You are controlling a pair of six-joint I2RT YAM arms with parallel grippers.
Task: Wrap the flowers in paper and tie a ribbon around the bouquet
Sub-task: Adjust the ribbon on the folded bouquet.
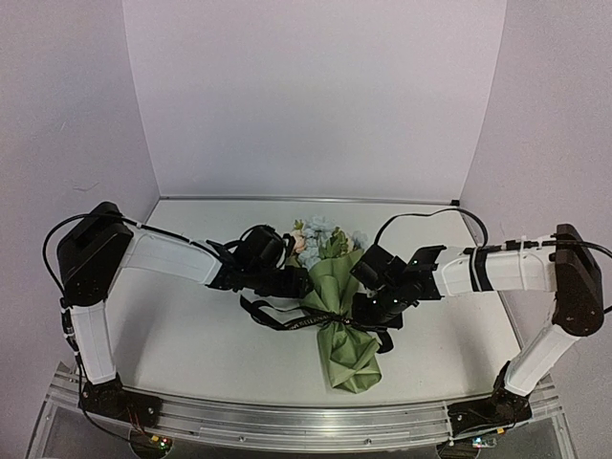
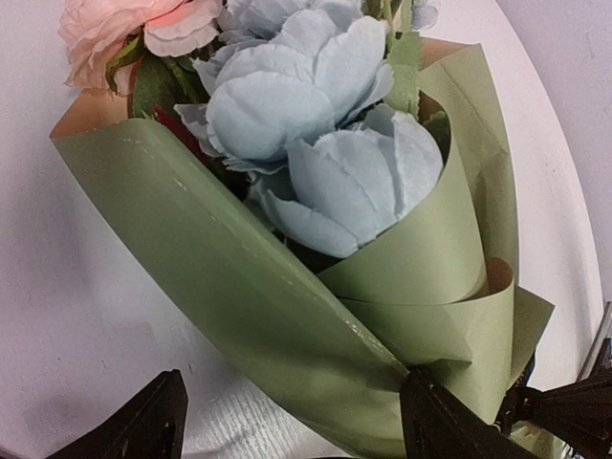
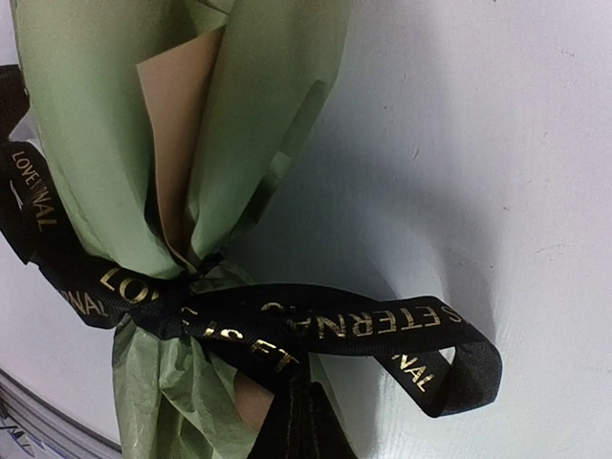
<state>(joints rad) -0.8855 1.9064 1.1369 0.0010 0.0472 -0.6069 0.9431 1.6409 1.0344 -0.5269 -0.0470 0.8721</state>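
The bouquet (image 1: 337, 304) lies across the middle of the table, heads toward the back. Its flowers (image 2: 296, 105), pale blue and peach-pink, stick out of a cone of olive-green paper (image 2: 220, 258) with a tan inner face. The black ribbon (image 3: 363, 320), printed with gold lettering, is knotted round the cone's narrow neck, and a loop trails to the right. My left gripper (image 2: 292, 432) is open and straddles the cone; its right finger (image 2: 440, 426) touches the paper. My right gripper (image 3: 298, 421) is shut on a strand of the ribbon just below the knot.
White walls close off the table (image 1: 191, 335) at the back and on both sides. A metal rail (image 1: 287, 416) runs along the near edge. The ribbon's loose loops (image 1: 273, 316) lie left of the cone, under the left arm.
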